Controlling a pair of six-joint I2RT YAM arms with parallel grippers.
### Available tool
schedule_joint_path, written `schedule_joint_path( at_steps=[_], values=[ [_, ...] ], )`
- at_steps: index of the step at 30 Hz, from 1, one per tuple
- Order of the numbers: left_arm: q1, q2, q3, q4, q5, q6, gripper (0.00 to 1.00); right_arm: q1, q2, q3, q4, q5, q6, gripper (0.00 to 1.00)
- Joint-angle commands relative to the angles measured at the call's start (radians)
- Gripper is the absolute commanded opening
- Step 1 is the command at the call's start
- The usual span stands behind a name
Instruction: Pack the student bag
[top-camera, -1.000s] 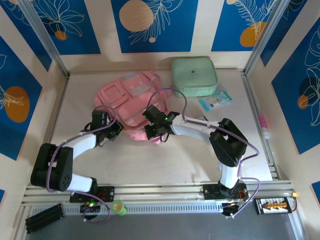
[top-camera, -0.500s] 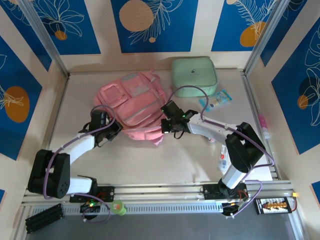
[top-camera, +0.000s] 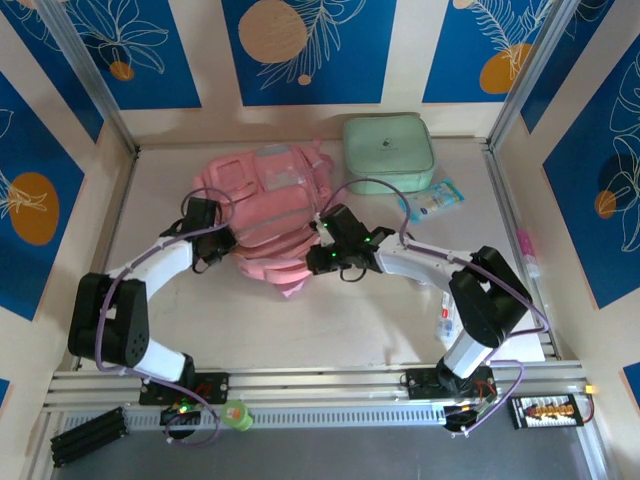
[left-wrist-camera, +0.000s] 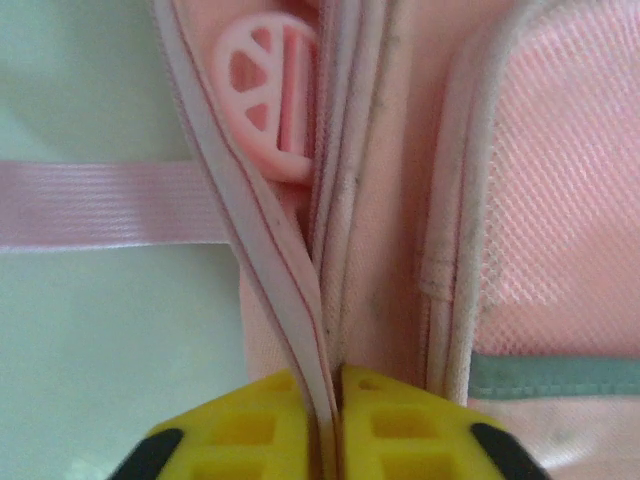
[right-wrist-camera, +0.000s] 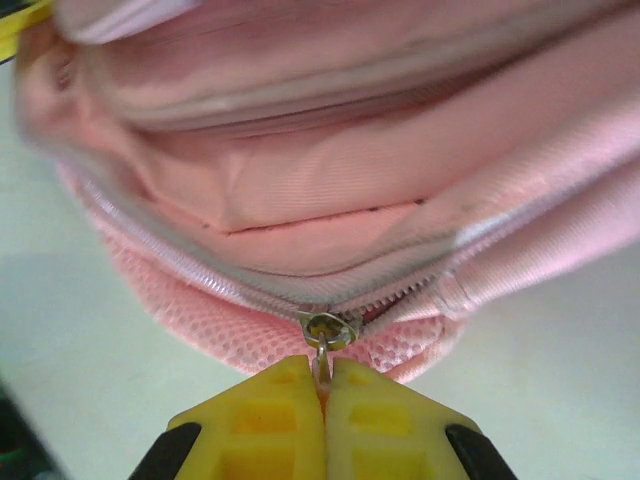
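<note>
The left arm (top-camera: 160, 266) is stretching forward with its elbow bent. The left gripper (left-wrist-camera: 325, 400) is squeezing its yellow fingers (left-wrist-camera: 250, 432) on a thin edge of the student bag (left-wrist-camera: 400, 200), right between the jaws. The right arm (top-camera: 420, 262) is stretching low toward the left. The right gripper (right-wrist-camera: 322, 385) is pinching the zipper pull (right-wrist-camera: 324, 332) at its jaw tips.
</note>
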Motion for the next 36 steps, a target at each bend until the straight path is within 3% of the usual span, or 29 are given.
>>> schedule_joint_path(
  at_steps=[1, 4, 8, 11, 14, 16, 20, 27, 30, 36],
  values=[
    [0.031, 0.012, 0.085, -0.034, -0.159, 0.075, 0.29, 0.063, 0.07, 0.079, 0.097, -0.167, 0.012, 0.0],
    [0.05, -0.021, 0.098, -0.112, -0.265, 0.051, 0.45, 0.099, 0.167, 0.181, 0.095, -0.158, 0.016, 0.0],
    [0.07, -0.122, 0.046, -0.178, -0.325, 0.007, 0.54, 0.12, 0.29, 0.332, 0.062, -0.141, 0.008, 0.0],
    [0.075, -0.212, -0.015, -0.208, -0.273, -0.038, 0.56, 0.127, 0.348, 0.42, 0.03, -0.146, -0.008, 0.0],
    [0.075, -0.284, -0.079, -0.187, -0.124, -0.104, 0.58, 0.137, 0.371, 0.455, 0.024, -0.157, -0.032, 0.0],
    [0.074, -0.313, -0.118, -0.151, -0.017, -0.166, 0.57, 0.144, 0.381, 0.466, 0.018, -0.168, -0.045, 0.0],
    [0.057, -0.326, -0.137, -0.137, 0.071, -0.272, 0.55, 0.155, 0.383, 0.465, 0.015, -0.17, -0.056, 0.0],
    [0.001, -0.301, -0.125, -0.161, 0.052, -0.39, 0.47, 0.169, 0.382, 0.461, 0.007, -0.153, -0.067, 0.0],
    [-0.008, -0.279, -0.146, -0.188, 0.045, -0.482, 0.38, 0.172, 0.383, 0.463, 0.01, -0.154, -0.068, 0.0],
    [-0.011, -0.253, -0.222, -0.066, 0.077, -0.565, 0.34, 0.181, 0.384, 0.45, 0.008, -0.148, -0.074, 0.0]
  ],
)
